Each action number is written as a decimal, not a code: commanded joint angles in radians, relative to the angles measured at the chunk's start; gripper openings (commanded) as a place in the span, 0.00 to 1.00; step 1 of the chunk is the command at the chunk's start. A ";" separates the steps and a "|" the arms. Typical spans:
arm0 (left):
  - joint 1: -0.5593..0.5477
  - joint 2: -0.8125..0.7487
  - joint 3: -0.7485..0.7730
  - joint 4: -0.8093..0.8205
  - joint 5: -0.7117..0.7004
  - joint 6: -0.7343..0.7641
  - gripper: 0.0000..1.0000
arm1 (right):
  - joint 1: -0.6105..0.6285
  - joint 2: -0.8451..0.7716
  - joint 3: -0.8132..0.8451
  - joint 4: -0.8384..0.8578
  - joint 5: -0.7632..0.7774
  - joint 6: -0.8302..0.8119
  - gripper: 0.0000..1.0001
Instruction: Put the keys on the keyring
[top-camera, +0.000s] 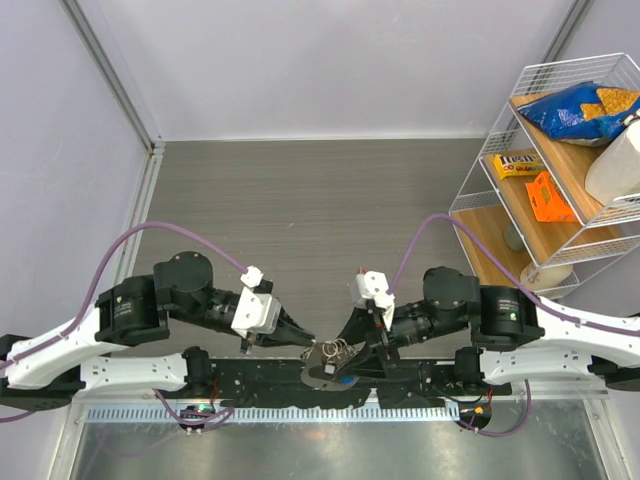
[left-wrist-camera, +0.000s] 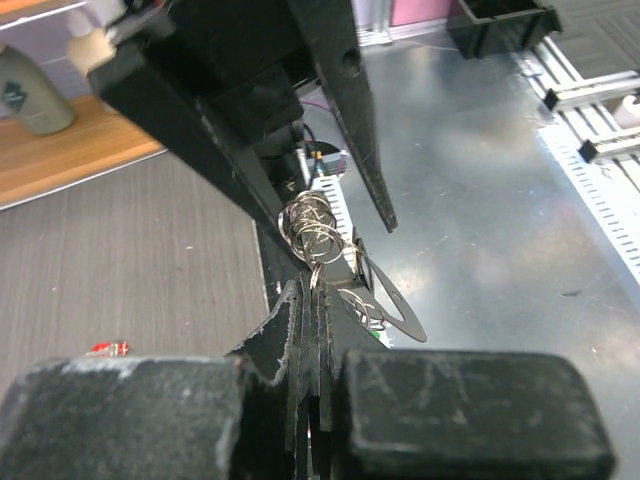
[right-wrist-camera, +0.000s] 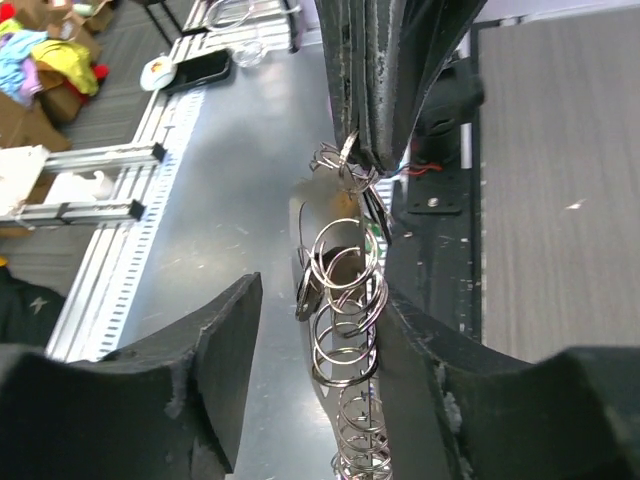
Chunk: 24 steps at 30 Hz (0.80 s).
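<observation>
Pinches keyring (left-wrist-camera: 315, 232) at the tips of left gripper (left-wrist-camera: 312, 295), jaws pressed together, high above the near edge of table (top-camera: 300, 200). Has right gripper (right-wrist-camera: 320, 300) jaws spread either side of the ring coil, one finger against it

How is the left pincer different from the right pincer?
The left pincer is squeezed shut, while the right pincer stands wide open. The left pincer pinches one end of the keyring; the right pincer only has the rings sitting in its gap, not clamped. Both are black, and both meet at the same shiny rings.
</observation>
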 joint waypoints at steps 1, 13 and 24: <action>-0.003 0.008 0.016 0.049 -0.152 -0.038 0.00 | -0.002 -0.064 0.053 -0.034 0.160 -0.055 0.55; -0.005 0.124 0.116 -0.091 -0.294 -0.145 0.00 | -0.002 -0.003 0.157 -0.136 0.428 -0.310 0.61; -0.005 0.091 0.084 -0.078 -0.258 -0.156 0.00 | -0.002 -0.009 0.106 -0.064 0.271 -0.462 0.57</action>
